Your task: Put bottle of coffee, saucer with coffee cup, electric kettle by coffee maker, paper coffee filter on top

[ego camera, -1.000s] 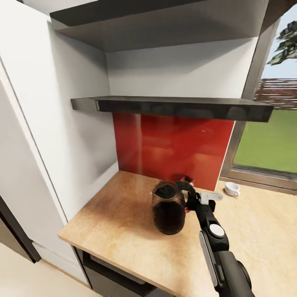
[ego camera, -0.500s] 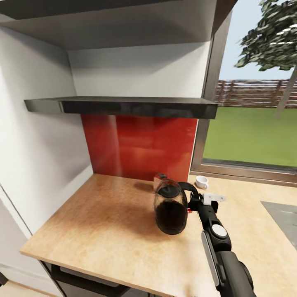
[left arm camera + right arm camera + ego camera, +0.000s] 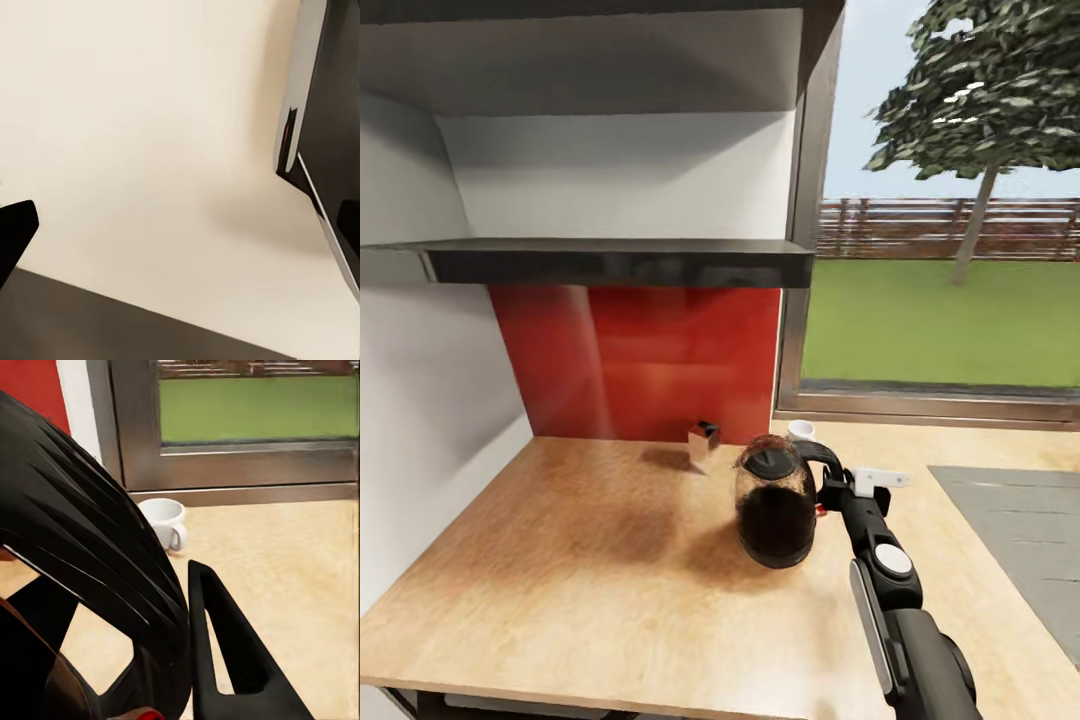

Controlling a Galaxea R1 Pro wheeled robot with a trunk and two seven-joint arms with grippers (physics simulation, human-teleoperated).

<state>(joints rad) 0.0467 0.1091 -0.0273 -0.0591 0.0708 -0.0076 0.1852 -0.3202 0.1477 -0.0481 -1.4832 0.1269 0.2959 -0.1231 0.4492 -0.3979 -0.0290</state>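
Two arms, one load. Start at your left: the left tool sits low over pale floor beside a dark cabinet front (image 3: 334, 112). Two dark fingertips poke in at opposite edges of the left wrist view, so that tool is parted. It is well apart from the action, so leave it out of this.

Moving right along the kitchen countertop (image 3: 560, 560), a small silver box with a dark top (image 3: 703, 441) stands near the red backsplash (image 3: 630, 360). Just right of it comes the electric kettle (image 3: 775, 505), upright, dark in its lower part, over the middle of the surface. Its black handle points right, straight into your right tool (image 3: 830, 488), which looks clamped on that handle. The right wrist view backs this up, with the handle's thick black curve (image 3: 90, 547) pressed right beside one finger (image 3: 225, 660).

Beyond the kettle, toward the window (image 3: 940, 320), the coffee cup (image 3: 801, 430) sits at the back of the surface, its handle on show in the right wrist view (image 3: 165, 521). Furthest right lies a grey inset panel (image 3: 1010, 530).

So the relation that counts: the kettle hangs left of your right wrist, its body leading and its handle trailing. Whichever way you carry it toward the coffee maker, judge the clearance off the glass belly, not off the tool.
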